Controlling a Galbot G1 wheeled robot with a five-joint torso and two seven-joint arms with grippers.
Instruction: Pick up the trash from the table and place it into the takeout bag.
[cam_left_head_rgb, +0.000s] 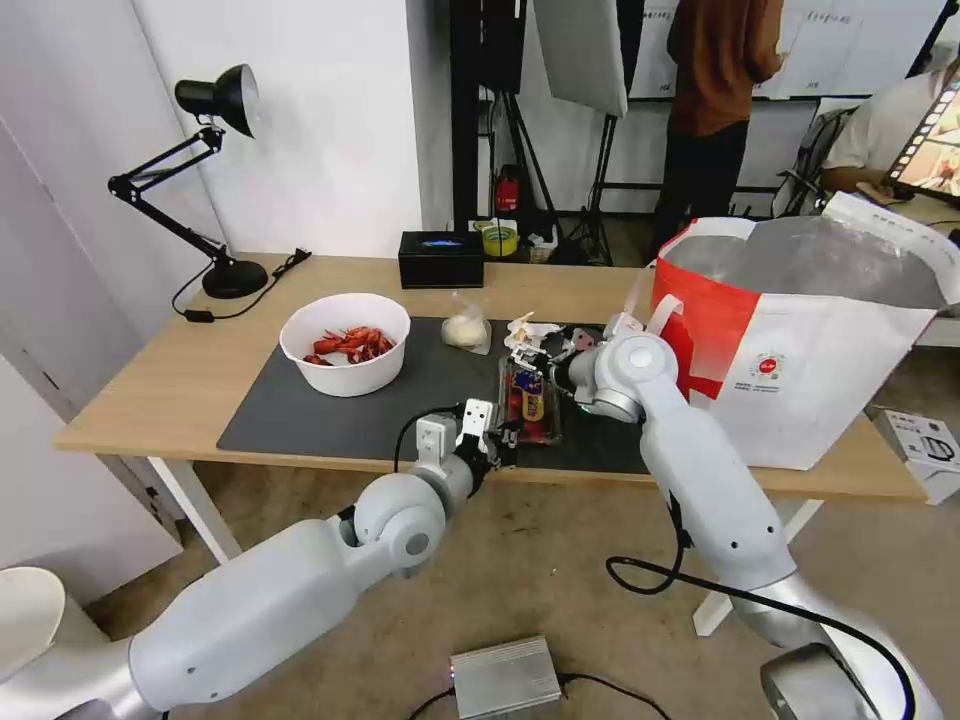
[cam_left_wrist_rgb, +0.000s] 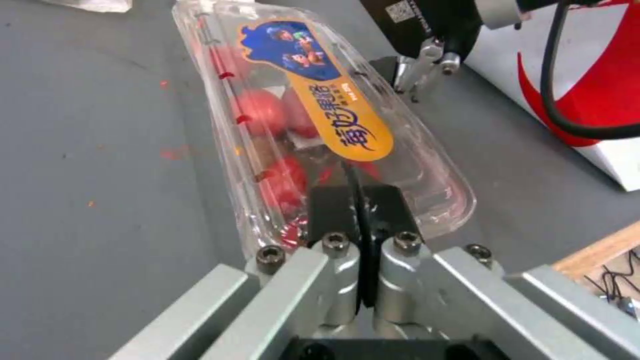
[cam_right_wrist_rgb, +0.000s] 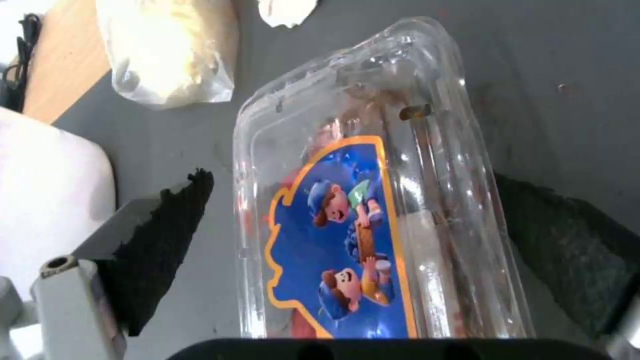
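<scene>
Left pincer (cam_left_wrist_rgb: 360, 220) pinches the clamshell box's (cam_left_wrist_rgb: 313, 125) near rim (thin plastic could slip); right pincer (cam_right_wrist_rgb: 347, 220) gapes around its far end.

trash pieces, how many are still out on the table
4: bowl of shells on the mat's left, small bag mid-mat, tissue beside it, clamshell box at the front edge between both grippers.

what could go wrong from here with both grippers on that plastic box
1. The left gripper pinches only the thin end rim of the plastic box, so the box could slip free or bend.
2. The right gripper has its fingers wide open on either side of the box; squeezing the thin walls might pop the lid and spill the red bits.
3. The takeout bag stands close by, so the right arm could nudge it.
</scene>
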